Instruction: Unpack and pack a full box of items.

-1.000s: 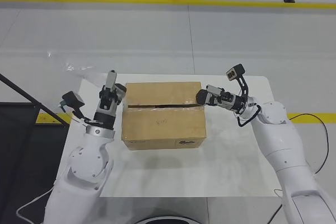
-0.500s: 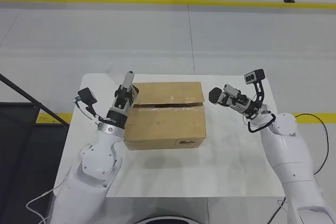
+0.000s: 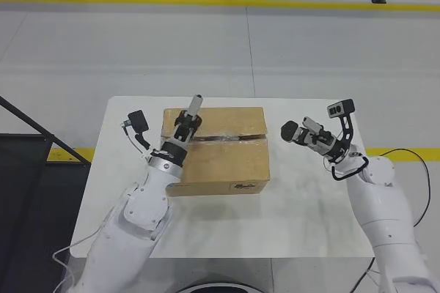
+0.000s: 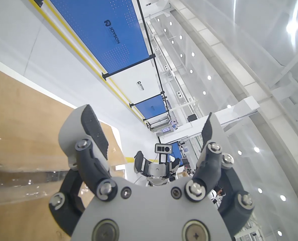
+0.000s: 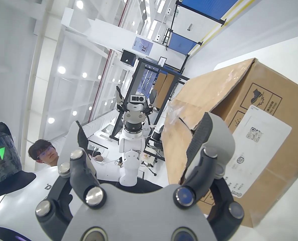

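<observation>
A brown cardboard box (image 3: 215, 155) stands mid-table, its top flaps slightly lifted and parted at a gap partly covered with clear tape. My left gripper (image 3: 188, 117) hovers over the box's top near its left end, open and tilted upward with nothing in it. In the left wrist view the left gripper (image 4: 149, 129) is spread wide beside the box top (image 4: 26, 126). My right gripper (image 3: 288, 132) is open a short way off the box's right end. The right wrist view has the right gripper (image 5: 141, 136) empty, with the box's labelled end (image 5: 251, 136) close by.
The white table (image 3: 308, 220) has bare room in front of and to the right of the box. A black frame (image 3: 18, 117) stands off the table's left side. A cable (image 3: 414, 157) runs on the floor at the right.
My left gripper has swung right, from beside the box's left edge to above its top. My right gripper has drawn back rightward from the box's right end.
</observation>
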